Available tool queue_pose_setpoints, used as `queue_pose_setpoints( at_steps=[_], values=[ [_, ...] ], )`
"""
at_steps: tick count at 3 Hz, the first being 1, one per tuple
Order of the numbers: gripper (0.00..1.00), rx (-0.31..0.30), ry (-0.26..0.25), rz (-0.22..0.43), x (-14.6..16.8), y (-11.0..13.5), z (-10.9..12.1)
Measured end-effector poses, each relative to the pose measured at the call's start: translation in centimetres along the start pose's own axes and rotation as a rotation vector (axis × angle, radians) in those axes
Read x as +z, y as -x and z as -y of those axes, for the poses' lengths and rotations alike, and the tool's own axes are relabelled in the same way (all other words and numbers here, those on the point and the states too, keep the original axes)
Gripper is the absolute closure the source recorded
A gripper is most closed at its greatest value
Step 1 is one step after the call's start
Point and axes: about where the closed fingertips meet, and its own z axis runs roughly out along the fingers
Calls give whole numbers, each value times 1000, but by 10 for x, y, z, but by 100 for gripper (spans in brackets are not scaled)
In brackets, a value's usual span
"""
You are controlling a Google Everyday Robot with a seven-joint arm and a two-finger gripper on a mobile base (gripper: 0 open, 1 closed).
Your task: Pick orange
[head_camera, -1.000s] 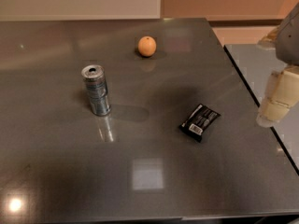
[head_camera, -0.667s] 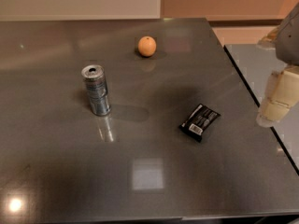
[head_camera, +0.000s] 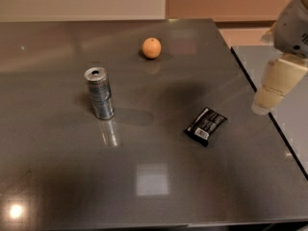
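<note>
The orange [head_camera: 151, 47] is a small round fruit lying on the dark grey table [head_camera: 57, 167] toward the far middle. My gripper [head_camera: 273, 88] hangs at the right edge of the view, over the table's right edge, well to the right of the orange and nearer the camera. It holds nothing that I can see.
An upright silver drink can [head_camera: 99, 93] stands left of centre. A black snack packet [head_camera: 206, 125] lies flat right of centre, between the gripper and the can. A second grey surface [head_camera: 288, 109] adjoins on the right. A pale wall runs behind the table.
</note>
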Motion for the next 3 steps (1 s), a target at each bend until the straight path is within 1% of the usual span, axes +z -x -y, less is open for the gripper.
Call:
queue_pose_setpoints(
  at_steps=[1,2,3],
  values=[
    [0,89,-26,38,16,17,36],
    [0,151,-66,115,33,43,73],
    [0,185,-97,202,51,77,108]
  ],
)
